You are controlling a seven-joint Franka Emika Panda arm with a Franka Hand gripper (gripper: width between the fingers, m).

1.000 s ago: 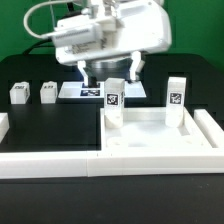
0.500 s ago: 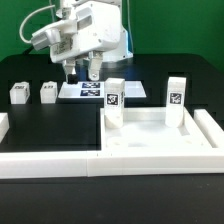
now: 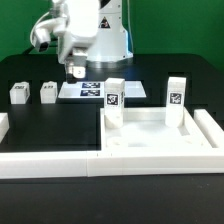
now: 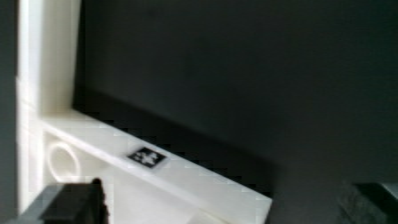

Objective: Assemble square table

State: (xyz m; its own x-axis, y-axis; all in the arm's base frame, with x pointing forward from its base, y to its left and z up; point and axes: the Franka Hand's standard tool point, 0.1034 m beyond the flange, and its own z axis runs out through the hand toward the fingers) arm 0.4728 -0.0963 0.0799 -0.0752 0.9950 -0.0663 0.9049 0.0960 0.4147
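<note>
White plastic block leg (image 3: 47,92), the nearer loose one, lies to the exterior view's left of your claw (image 3: 75,70). It hangs released, empty.

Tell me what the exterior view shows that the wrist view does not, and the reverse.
Only the exterior view: the arm, two upright legs at the square top's far corners, two loose legs, the marker board. Only the wrist view: a round socket near a small tag, close up. Both: the black table and the open fingers.
</note>
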